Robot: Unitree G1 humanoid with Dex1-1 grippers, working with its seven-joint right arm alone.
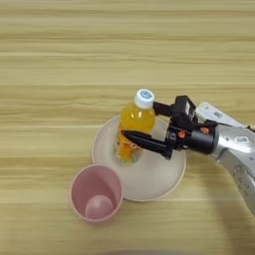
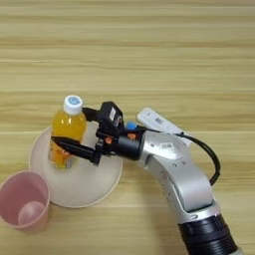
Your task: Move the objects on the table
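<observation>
The orange-juice bottle (image 1: 132, 130) with a white cap stands upright on the left part of the round beige plate (image 1: 155, 180). My right gripper (image 1: 135, 122) reaches in from the right and is shut on the bottle: one black finger crosses its front low down, the other runs behind its neck. The blue tube with a white label (image 2: 160, 122) lies on the table just behind my forearm, partly hidden by it.
A pink cup (image 1: 97, 193) stands upright against the plate's front left rim. My silver forearm (image 2: 174, 164) runs from the bottom right toward the plate. The light wooden table (image 1: 74, 60) stretches bare behind and to the left.
</observation>
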